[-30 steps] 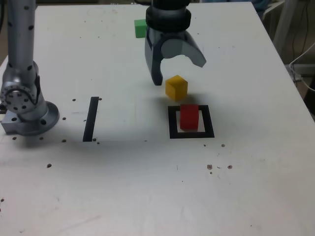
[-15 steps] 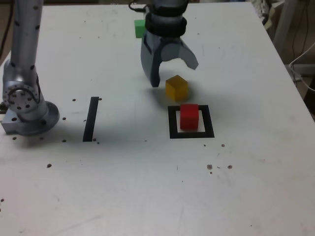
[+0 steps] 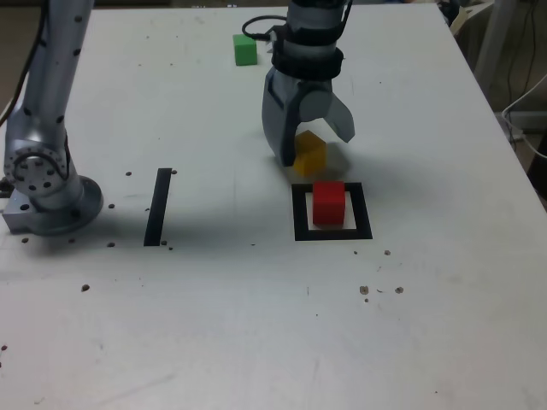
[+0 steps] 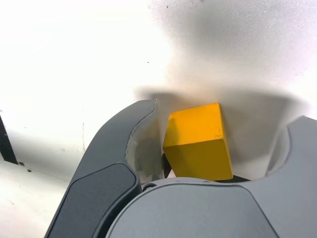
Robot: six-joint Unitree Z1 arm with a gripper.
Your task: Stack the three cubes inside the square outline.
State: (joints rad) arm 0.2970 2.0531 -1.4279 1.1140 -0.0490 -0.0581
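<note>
Red block as home base

Left of our red block (image 3: 329,204) in the exterior view, there's the black strip (image 3: 158,207). Green block (image 3: 245,49)'s up behind it, leftish. Our gripper (image 3: 318,152)'s spread around the yellow block (image 3: 311,155), just behind red, which sits inside the square outline (image 3: 362,212).

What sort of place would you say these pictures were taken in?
Probably a robotics lab or workshop: a robot arm is mounted at a pale tabletop marked with a black square outline, and loose cables hang beyond its edge.
</note>
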